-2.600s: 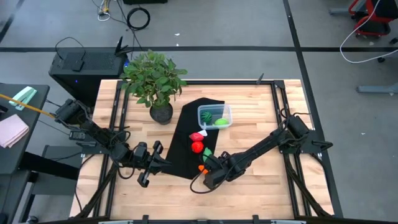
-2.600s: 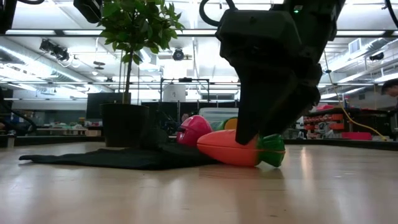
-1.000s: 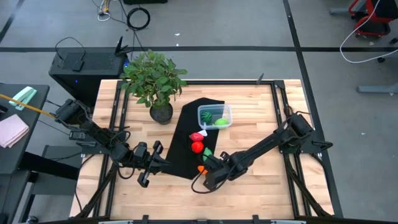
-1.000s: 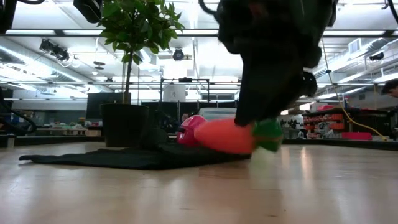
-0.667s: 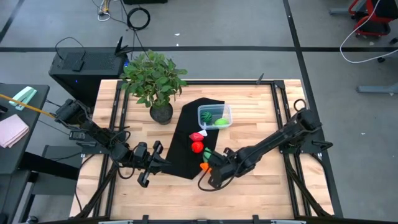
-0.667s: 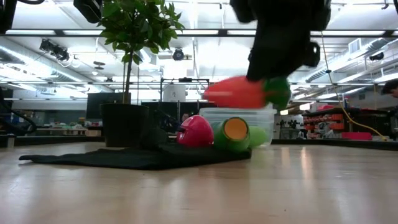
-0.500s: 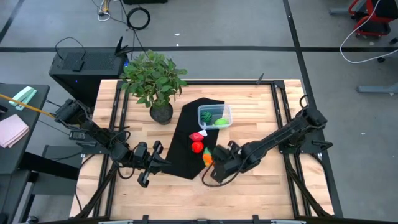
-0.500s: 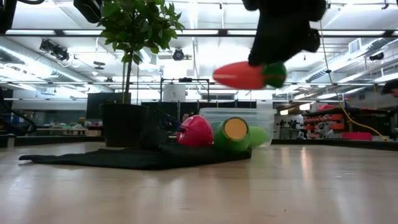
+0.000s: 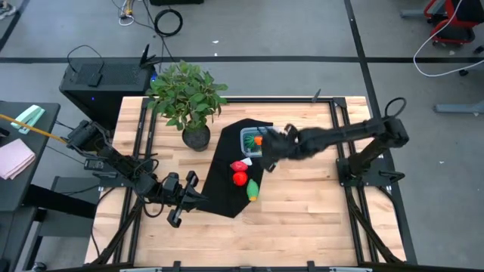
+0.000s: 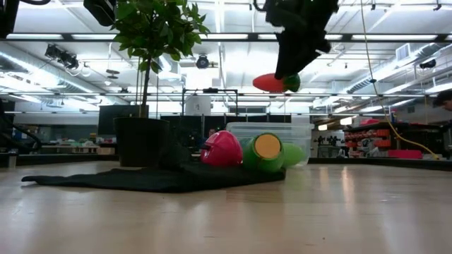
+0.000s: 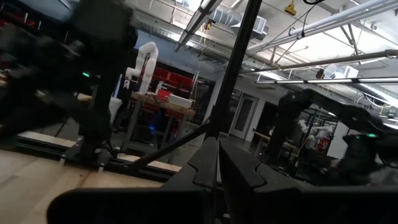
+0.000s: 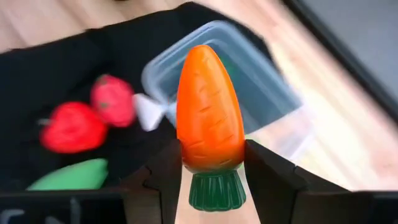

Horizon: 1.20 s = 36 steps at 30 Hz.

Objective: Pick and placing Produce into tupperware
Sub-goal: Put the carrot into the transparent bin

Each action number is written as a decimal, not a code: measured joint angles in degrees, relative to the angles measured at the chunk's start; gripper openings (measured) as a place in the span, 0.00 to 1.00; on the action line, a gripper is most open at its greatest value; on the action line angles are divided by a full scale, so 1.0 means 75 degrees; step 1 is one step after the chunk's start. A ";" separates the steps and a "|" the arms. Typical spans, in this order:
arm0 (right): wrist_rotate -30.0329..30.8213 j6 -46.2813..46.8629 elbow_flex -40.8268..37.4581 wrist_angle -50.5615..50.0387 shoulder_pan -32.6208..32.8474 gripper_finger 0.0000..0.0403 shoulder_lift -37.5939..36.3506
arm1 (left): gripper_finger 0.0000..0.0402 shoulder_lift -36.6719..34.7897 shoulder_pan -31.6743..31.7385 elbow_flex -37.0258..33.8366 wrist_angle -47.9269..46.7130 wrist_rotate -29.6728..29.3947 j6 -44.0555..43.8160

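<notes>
The right gripper [image 12: 210,163], fingers clenched on the orange plastic toy carrot [image 12: 209,127], has carried it up off the table; the clear rectangular plastic tupperware [image 12: 249,81] lies just beyond its fingertips, so release looks imminent. The left gripper [image 9: 184,198], fingers pressed together, idles.

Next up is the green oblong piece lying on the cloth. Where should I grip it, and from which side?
Grip the green oblong across its narrow middle, coming straight down from above. It lies flat on the black cloth, long axis roughly front to back, so set the fingers on its left and right flanks. The two red pieces sit just behind it; stay clear of that end.
</notes>
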 joint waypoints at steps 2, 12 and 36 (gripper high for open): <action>-0.0246 -0.0693 0.0000 -0.0021 -0.0414 0.41 -0.0077 | 0.06 0.0001 0.0000 0.0000 0.0003 -0.0003 -0.0015; -0.1299 -0.4274 0.0000 -0.0028 -0.1736 0.41 -0.0072 | 0.04 0.0001 0.0004 0.0000 0.0004 -0.0003 -0.0006; -0.1547 -0.6267 -0.0009 0.0229 -0.2544 0.41 0.0806 | 0.05 -0.0002 0.0023 0.0000 0.0009 -0.0012 0.0000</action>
